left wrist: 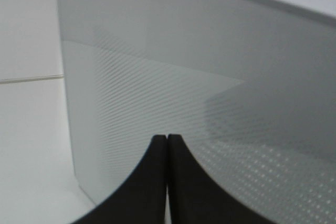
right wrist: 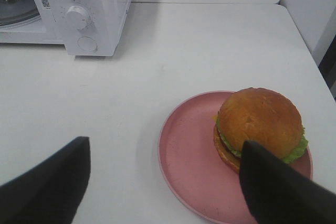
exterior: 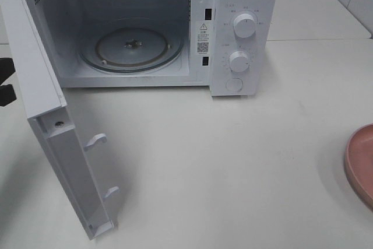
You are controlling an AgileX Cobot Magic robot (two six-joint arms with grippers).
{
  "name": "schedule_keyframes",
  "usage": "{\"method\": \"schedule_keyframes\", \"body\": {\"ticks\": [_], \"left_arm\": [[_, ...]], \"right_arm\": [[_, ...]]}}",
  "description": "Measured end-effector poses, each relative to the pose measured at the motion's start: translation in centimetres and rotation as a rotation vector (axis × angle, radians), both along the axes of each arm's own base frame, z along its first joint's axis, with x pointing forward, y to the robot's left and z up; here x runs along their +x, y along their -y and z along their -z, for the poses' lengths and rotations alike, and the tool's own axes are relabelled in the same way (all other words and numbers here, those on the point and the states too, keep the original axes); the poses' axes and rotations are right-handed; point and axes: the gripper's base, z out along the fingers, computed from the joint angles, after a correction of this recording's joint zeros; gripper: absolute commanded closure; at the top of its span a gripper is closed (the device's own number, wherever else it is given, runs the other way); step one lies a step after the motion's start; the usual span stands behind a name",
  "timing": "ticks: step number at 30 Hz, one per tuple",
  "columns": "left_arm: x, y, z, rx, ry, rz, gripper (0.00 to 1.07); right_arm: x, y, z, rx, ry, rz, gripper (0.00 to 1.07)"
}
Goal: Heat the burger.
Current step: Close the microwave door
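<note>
1. burger (right wrist: 260, 121) sits on pink plate (right wrist: 191, 156), toward the plate's right half, lower right of my right wrist frame; glossy bun up, lettuce frill showing at its edge
2. my right gripper (right wrist: 163, 182) hangs above the plate, jaws spread wide, nothing between them; one finger (right wrist: 278, 187) overlaps the burger's lower edge in view, contact can't tell
3. plate lies on white table (exterior: 233, 161), only its rim visible at the right edge of the high view
4. microwave (exterior: 245, 33) upper centre, door (exterior: 52, 138) swung open lower left, glass turntable (exterior: 131, 48) bare
5. my left gripper (left wrist: 167, 182) clenched shut, empty, close to the door's outer face
</note>
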Motion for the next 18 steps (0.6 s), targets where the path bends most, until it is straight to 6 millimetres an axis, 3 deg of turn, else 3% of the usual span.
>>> {"method": "schedule_keyframes", "body": {"ticks": [6, 12, 18], "left_arm": [[1.2, 1.8, 0.6, -0.014, -0.009, -0.056, 1.07], [2.7, 5.2, 1.3, -0.021, -0.022, 0.021, 1.07], [3.9, 7.2, 1.5, -0.060, -0.027, 0.012, 1.07]], "right_arm": [[0.0, 0.0, 0.0, 0.000, 0.000, 0.000, 0.31], [0.0, 0.0, 0.0, 0.001, 0.000, -0.001, 0.31], [0.0, 0.0, 0.0, 0.001, 0.000, -0.001, 0.31]]}}
